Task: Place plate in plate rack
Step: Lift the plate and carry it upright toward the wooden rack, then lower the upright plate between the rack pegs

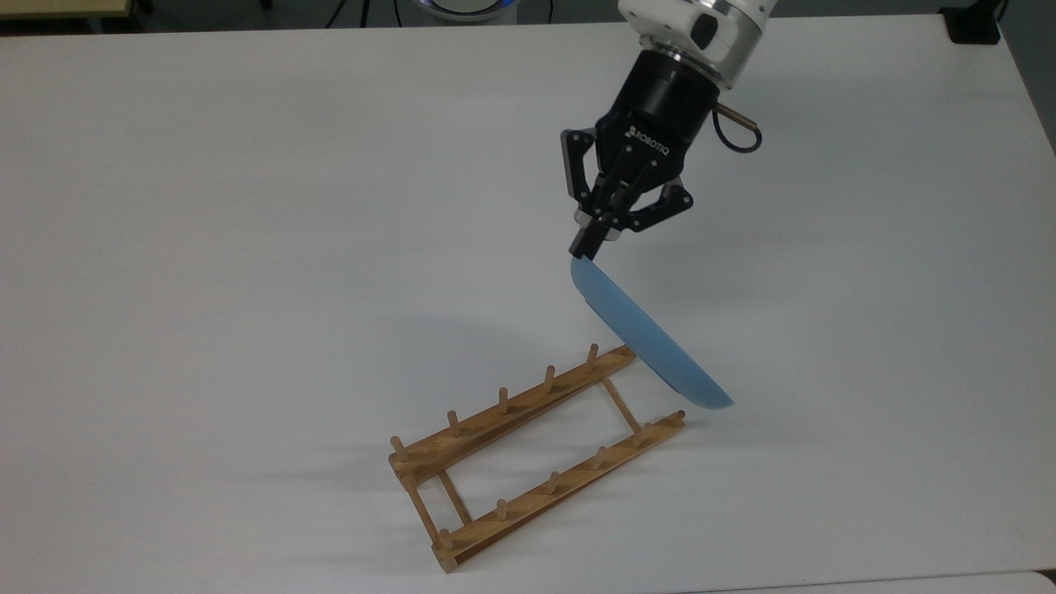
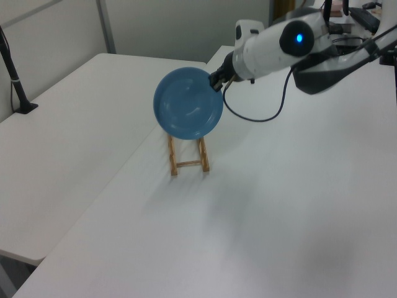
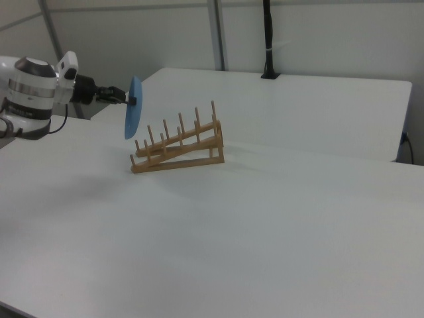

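My gripper is shut on the rim of the light-blue plate, which hangs nearly on edge in the air. The plate's lower edge hovers just past the top view's right end of the wooden plate rack, above its last pegs and apart from them. In the left view the plate's face hides most of the plate rack. The right view has the plate upright just left of the rack's low end.
The rack stands alone on a white table. A black clamp post stands at the left view's left table edge, and a black pole rises at the far side in the right view.
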You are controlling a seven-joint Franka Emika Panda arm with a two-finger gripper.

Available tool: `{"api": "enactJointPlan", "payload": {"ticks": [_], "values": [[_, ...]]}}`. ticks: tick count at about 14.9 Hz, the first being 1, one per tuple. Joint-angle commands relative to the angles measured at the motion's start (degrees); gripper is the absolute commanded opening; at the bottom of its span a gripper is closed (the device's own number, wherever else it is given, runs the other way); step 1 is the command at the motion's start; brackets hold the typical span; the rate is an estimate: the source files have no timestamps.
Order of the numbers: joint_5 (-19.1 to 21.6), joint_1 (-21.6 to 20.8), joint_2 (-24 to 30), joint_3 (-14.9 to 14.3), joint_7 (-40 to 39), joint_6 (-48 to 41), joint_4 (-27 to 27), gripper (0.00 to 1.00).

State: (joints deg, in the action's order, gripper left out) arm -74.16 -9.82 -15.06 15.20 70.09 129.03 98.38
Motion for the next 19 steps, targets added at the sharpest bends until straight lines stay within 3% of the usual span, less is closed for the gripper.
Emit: {"api": "enactJointPlan", "payload": {"ticks": [1, 5, 19], "values": [[-10.6, -1.8, -2.7, -0.4, 10.4, 0.2, -0.4, 0.0], [-17.9, -2.8, -5.2, -0.4, 17.2, -2.5, -0.4, 0.0], [-18.9, -3.6, -6.7, -0.4, 18.5, -6.5, 1.1, 0.0]]}}
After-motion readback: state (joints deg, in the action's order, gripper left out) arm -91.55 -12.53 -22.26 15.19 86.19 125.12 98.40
